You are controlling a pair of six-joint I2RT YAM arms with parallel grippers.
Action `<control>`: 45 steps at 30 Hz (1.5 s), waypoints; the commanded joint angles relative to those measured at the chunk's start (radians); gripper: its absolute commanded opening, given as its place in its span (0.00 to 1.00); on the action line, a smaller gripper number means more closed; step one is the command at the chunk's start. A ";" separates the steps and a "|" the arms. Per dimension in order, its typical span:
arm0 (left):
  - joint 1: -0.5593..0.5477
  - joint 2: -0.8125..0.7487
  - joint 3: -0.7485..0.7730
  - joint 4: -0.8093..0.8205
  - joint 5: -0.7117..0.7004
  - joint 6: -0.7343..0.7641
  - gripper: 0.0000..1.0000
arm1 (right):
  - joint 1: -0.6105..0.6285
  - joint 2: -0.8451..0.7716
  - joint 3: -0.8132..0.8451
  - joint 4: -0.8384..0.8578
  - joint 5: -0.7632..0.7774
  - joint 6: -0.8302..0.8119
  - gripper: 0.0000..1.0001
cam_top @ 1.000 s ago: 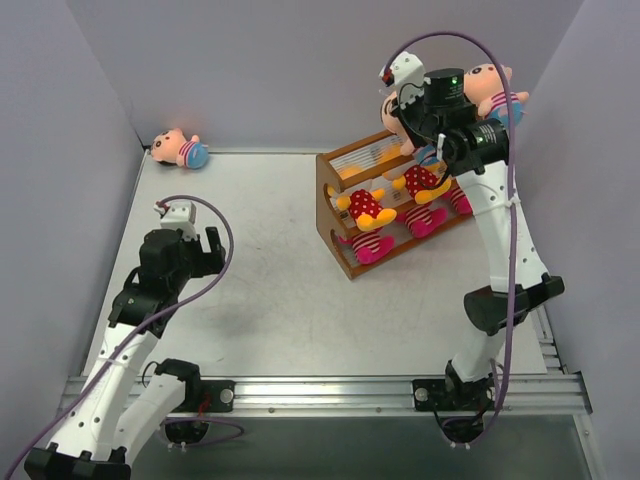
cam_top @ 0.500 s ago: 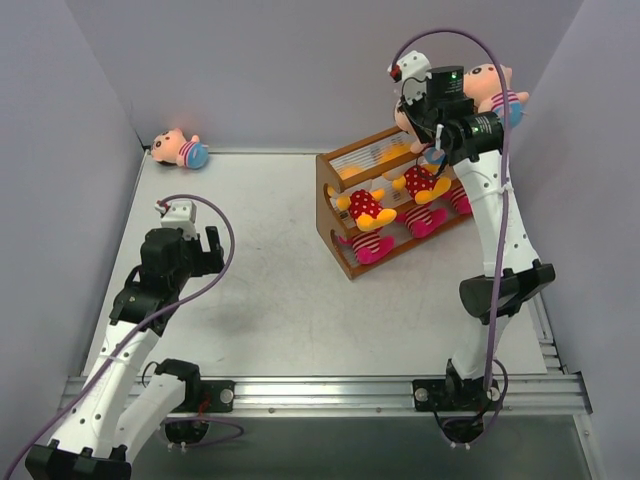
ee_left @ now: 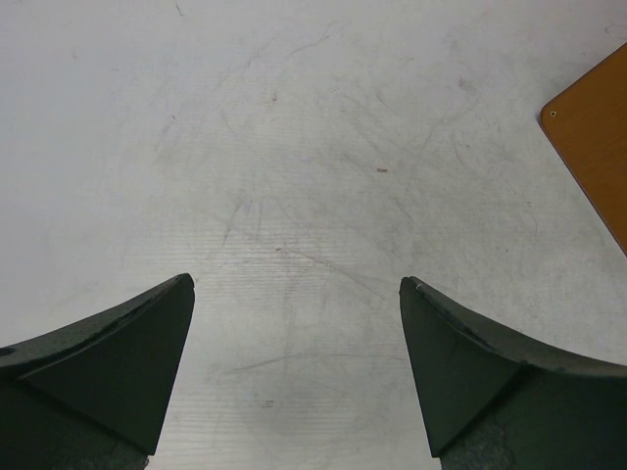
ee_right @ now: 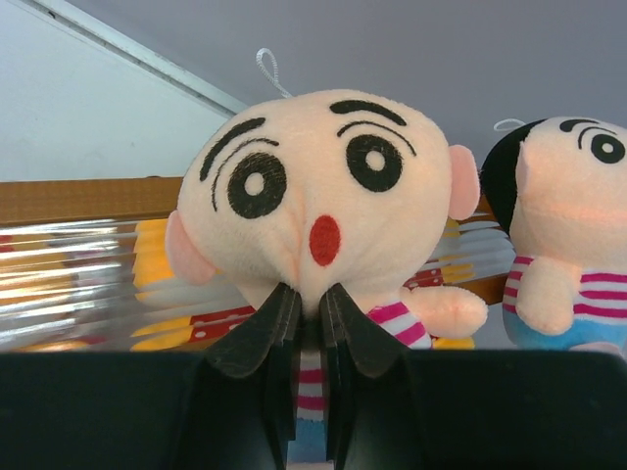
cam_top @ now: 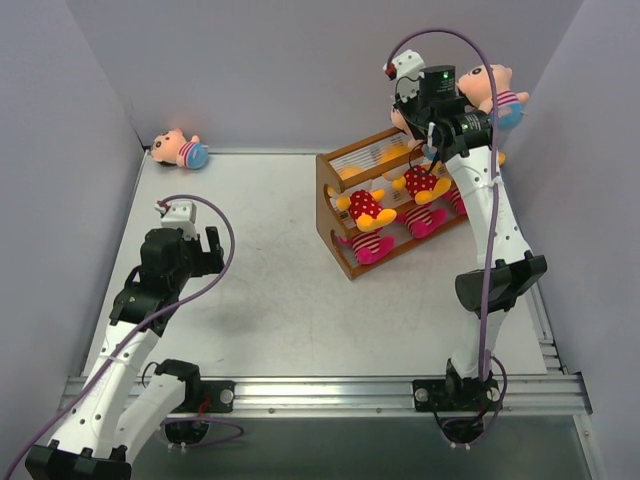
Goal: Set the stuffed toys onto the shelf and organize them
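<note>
My right gripper (ee_right: pixel 309 294) is shut on the neck of a peach-faced stuffed toy (ee_right: pixel 313 186) in a pink-striped shirt, which it holds upright over the top of the shelf (ee_right: pixel 88 201). A second boy toy (ee_right: pixel 573 206) sits just to its right. From above, my right gripper (cam_top: pixel 412 112) hangs over the shelf's (cam_top: pixel 335 215) top tier and hides most of the held toy. The lower tiers hold yellow bears (cam_top: pixel 365 205) and magenta striped toys (cam_top: pixel 368 245). One boy toy (cam_top: pixel 180 150) lies in the far left corner. My left gripper (ee_left: pixel 297 284) is open and holds nothing.
Grey walls close in the table on the left, back and right. The shelf's brown end panel (ee_left: pixel 598 127) shows at the right edge of the left wrist view. My left gripper (cam_top: pixel 195 255) hovers over bare tabletop (cam_top: pixel 270 290) at mid-left.
The right arm has straightened up, its elbow shifting left and back, with the toy still held over the shelf top. The left arm has not moved.
</note>
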 commanded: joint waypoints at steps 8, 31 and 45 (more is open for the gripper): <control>0.007 -0.003 0.015 0.047 0.001 0.015 0.94 | -0.009 -0.009 -0.006 0.056 0.034 0.033 0.20; 0.007 -0.009 0.015 0.044 0.002 0.015 0.94 | -0.003 -0.101 -0.067 0.116 -0.010 0.072 0.63; 0.007 -0.018 0.015 0.044 0.005 0.012 0.94 | 0.002 -0.173 -0.098 0.159 -0.024 0.104 0.89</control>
